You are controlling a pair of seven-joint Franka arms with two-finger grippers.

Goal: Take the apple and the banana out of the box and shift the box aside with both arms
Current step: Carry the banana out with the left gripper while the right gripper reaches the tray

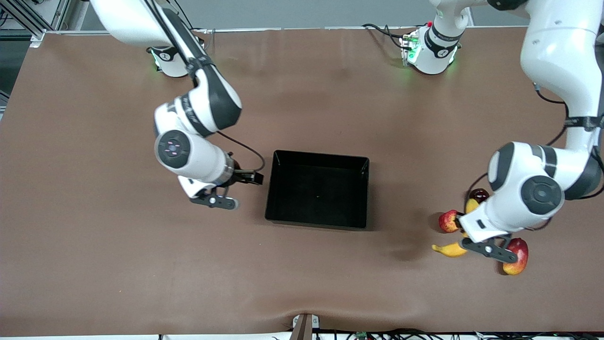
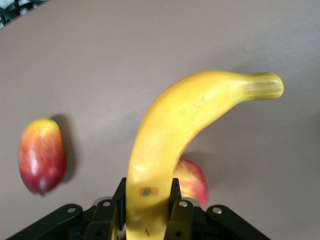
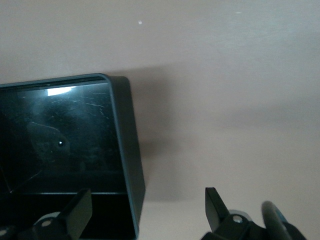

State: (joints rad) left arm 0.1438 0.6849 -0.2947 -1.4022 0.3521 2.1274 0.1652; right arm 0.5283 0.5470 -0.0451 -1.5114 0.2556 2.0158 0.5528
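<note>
Yellow banana (image 2: 165, 150) clamped in left gripper (image 2: 147, 207); right gripper (image 3: 145, 205) agape nearing box (image 3: 125, 145) wall.

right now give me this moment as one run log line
left claw: shut on banana, above apple | right claw: open, nearing box wall | box empty | mango on table

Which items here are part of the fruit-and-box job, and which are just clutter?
Job: banana, shut in the left gripper; apple beside it; black box mid-table; open right gripper nearing its wall.
Clutter: mango, dark purple fruit, both beside the banana.
</note>
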